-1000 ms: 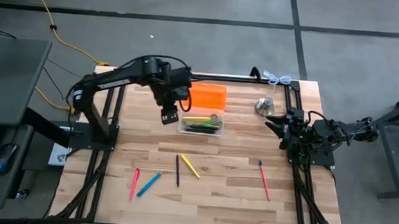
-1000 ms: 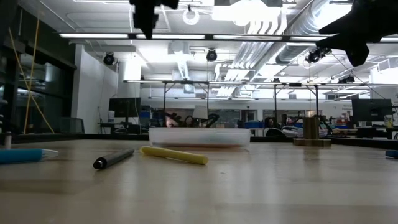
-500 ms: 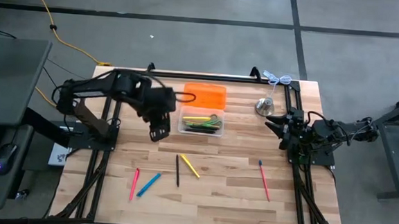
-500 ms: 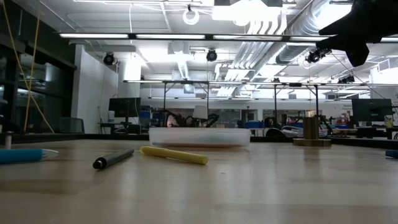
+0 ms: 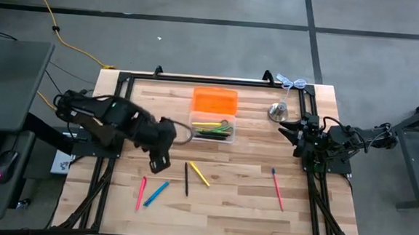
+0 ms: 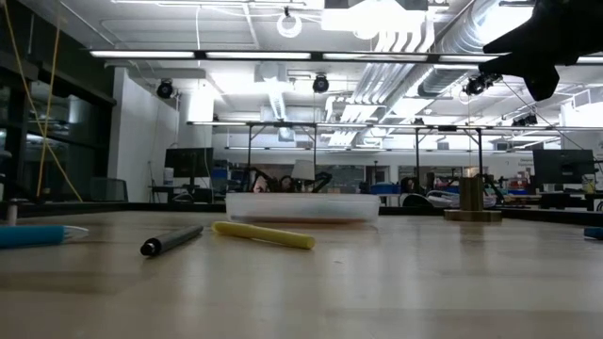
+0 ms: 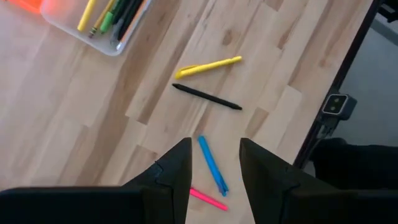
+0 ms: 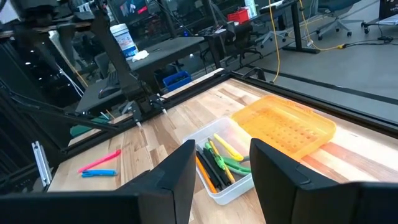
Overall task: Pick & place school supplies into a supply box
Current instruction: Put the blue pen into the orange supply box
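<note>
- High view: the left gripper (image 5: 159,160) hangs over the wooden table (image 5: 240,207) toward its left edge, its claw spread apart and holding nothing. The clear supply box (image 5: 212,128) sits near the far edge at mid-width, already loaded with yellow, green and dark pens. An orange lid (image 5: 215,100) lies just beyond it, touching or nearly so.
- Still loose nearer the front edge: a pink pen (image 5: 141,192) and a blue marker (image 5: 156,193) side by side toward the left, a black pen (image 5: 187,179) and a yellow marker (image 5: 199,173) about mid-width, and a red pencil (image 5: 276,189) toward the right edge.
- The right gripper (image 5: 290,130) waits at the right edge, near a silver bell (image 5: 278,111) at the far right corner.
- Low view: the yellow marker (image 6: 264,234) and black pen (image 6: 171,241) lie in front of the supply box (image 6: 301,206); the blue marker (image 6: 28,235) shows at the left, the bell (image 6: 473,200) at the right. Part of the right arm is seen up top.
- Left wrist view: the parted fingers (image 7: 176,175) frame the blue marker (image 7: 212,165), with the pink pen (image 7: 208,199) beside it, the black pen (image 7: 206,97) and yellow marker (image 7: 208,66) beyond, and a corner of the supply box (image 7: 93,36).
- Right wrist view: its fingers (image 8: 181,169) stand apart, empty, with the filled supply box (image 8: 217,163) and orange lid (image 8: 283,126) ahead, and the pink pen (image 8: 99,160) and blue marker (image 8: 98,173) farther off.
</note>
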